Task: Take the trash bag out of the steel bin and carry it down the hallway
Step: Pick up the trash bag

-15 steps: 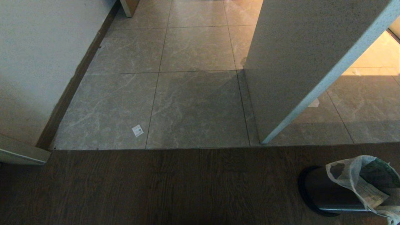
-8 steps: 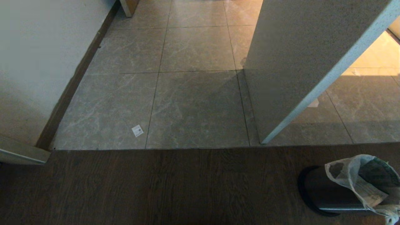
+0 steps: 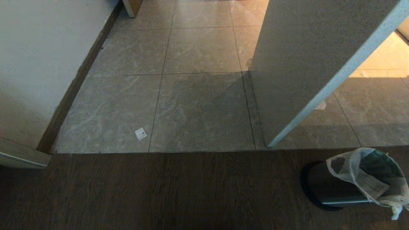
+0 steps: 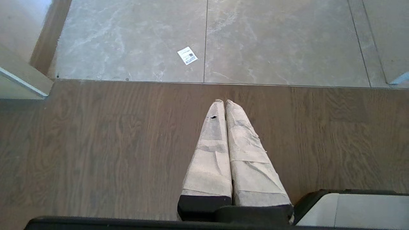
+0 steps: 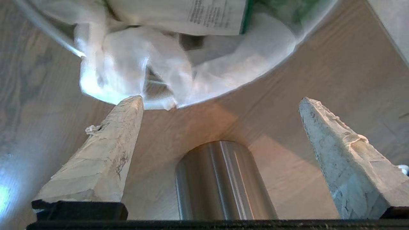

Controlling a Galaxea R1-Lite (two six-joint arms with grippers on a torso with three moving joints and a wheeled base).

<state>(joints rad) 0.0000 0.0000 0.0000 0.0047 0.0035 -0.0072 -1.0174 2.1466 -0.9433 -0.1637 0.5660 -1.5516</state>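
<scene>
The trash bag [image 3: 367, 179] now sits higher at the frame's lower right — right end effector [image 5: 220, 99] released, just short of it; left end effector [image 4: 225, 102] clenched.

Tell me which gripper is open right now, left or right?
The right gripper: its taped fingers stand wide apart just short of the trash bag. The left gripper has its fingers pressed together over the wood floor.

Floor: dark wood-grain boards [image 3: 159, 191] nearest robot, meeting grey-beige marbled tiles [image 3: 198, 108] of hallway along straight seam. On boards: steel bin [image 3: 329, 188] (dark shiny body, near right edge of head view). On tiles: small white printed slip [image 3: 140, 133], just beyond seam, beside tile joint.
</scene>
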